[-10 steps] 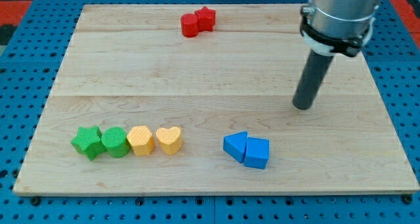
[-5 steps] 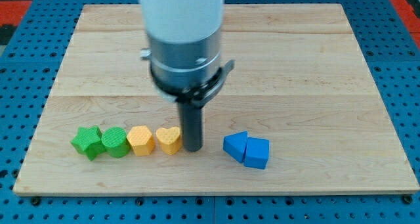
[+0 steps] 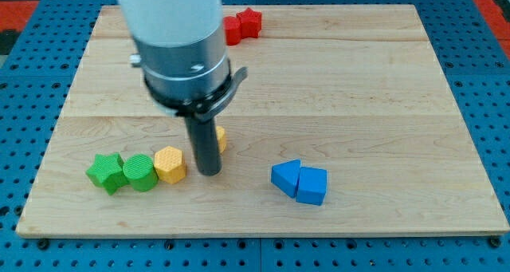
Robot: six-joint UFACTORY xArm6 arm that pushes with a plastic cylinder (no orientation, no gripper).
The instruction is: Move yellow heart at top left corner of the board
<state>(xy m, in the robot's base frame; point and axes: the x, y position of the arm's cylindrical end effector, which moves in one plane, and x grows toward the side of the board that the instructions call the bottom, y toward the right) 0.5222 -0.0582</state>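
The yellow heart (image 3: 221, 138) shows only as a small sliver behind the right side of my rod, above its former place in the row. My tip (image 3: 209, 172) rests on the board just right of the yellow hexagon block (image 3: 170, 164) and just below the heart. The rod hides most of the heart, and the arm's grey and white body hides the board's upper left middle.
A green star (image 3: 105, 172) and a green cylinder (image 3: 139, 173) sit in a row left of the yellow hexagon. Two blue blocks (image 3: 300, 182) lie at the lower right of centre. Two red blocks (image 3: 243, 25) sit near the top edge, partly hidden by the arm.
My rod swept from the board's right side to the row of blocks, then moved left into the heart's spot. The yellow heart has been pushed up out of the row.
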